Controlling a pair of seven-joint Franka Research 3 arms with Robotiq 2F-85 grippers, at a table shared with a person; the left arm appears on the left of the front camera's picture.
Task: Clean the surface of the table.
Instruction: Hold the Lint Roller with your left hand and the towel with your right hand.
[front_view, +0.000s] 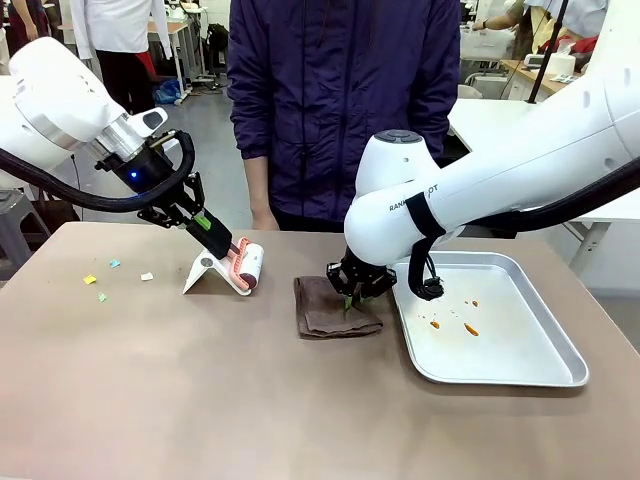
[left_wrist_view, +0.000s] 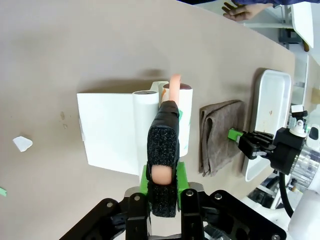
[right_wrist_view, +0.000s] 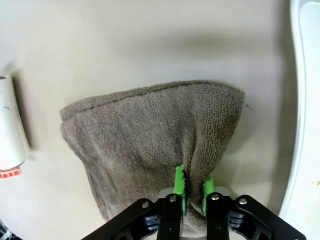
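A grey floor (front_view: 205, 150) stretches back to cluttered workbenches under bright, even light. A glossy white-topped table (front_view: 495, 125) stands at the far right and a grey stool (front_view: 14, 215) at the left. A bystander in white (front_view: 118, 30) stands far left.

Scraps (front_view: 90, 279) on the table (front_view: 200, 400) (yellow, green, white) too small to identify.

This is a robotics lab or workshop hall. Two white jointed robot arms with black cabling, the left (front_view: 60, 90) and the right (front_view: 520, 150), reach over a large matte taupe-brown table (front_view: 150, 400) opposite a person in a dark purple jacket (front_view: 340, 100). Behind lies a bare grey floor (front_view: 205, 150) with glossy white-topped work tables (front_view: 490, 120) carrying boxes and clutter, and other people (front_view: 120, 30) stand among them.
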